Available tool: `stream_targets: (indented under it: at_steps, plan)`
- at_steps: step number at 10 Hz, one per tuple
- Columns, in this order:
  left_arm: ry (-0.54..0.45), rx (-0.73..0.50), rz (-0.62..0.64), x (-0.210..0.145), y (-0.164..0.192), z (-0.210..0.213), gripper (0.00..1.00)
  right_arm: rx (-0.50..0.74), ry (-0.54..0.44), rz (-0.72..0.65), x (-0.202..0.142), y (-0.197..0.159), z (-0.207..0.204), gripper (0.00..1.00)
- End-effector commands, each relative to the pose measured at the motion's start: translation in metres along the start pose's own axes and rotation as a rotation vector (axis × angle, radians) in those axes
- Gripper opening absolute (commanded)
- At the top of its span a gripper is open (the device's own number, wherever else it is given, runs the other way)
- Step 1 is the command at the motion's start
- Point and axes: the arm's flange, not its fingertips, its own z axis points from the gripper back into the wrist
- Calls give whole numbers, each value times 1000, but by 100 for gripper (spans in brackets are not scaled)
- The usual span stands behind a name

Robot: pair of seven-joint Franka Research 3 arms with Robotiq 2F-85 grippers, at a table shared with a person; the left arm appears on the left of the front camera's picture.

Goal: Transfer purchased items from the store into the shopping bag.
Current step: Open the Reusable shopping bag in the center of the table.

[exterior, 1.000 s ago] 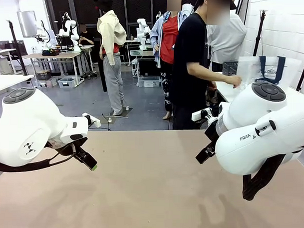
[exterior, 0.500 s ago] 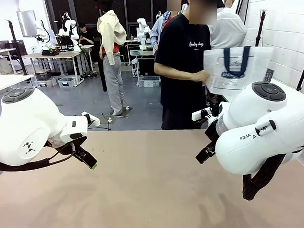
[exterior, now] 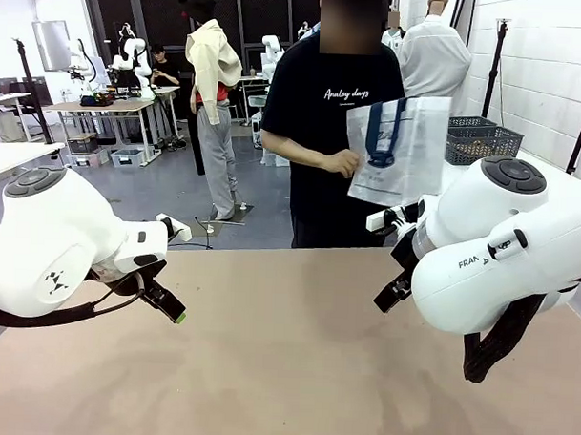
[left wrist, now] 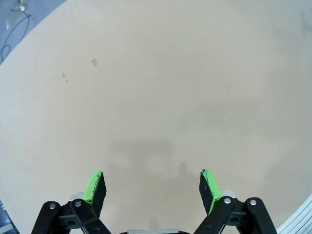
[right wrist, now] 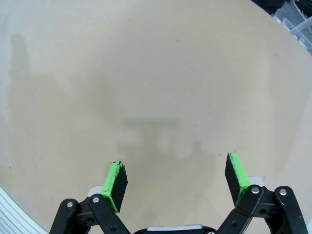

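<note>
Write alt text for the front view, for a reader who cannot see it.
A person at the far side of the tan table holds a translucent white shopping bag with navy handles in one hand. The robot's left arm and right arm hang over the table in the foreground. A dark mesh basket sits behind, at right.

Shopping bag [exterior: 400,150]: translucent whitish, navy handles and print. Store basket [exterior: 482,140]: dark grey mesh. Bench [exterior: 266,369]: plain beige-tan. Left end effector [left wrist: 152,172], right end effector [right wrist: 175,161]: black, bright green pads [left wrist: 93,187]. Left arm [exterior: 51,238], right arm [exterior: 499,253]: white. Person's T-shirt [exterior: 323,114]: black, white lettering.
</note>
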Motion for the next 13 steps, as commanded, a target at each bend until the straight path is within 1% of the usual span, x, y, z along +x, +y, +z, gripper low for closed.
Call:
stream_targets:
  at_steps: [1, 13]
  plan:
    - [-13, 1, 7, -1, 2, 0, 100, 0, -2, 0, 0, 0, 1, 100]
    - [-13, 1, 7, -1, 2, 0, 100, 0, -2, 0, 0, 0, 1, 100]
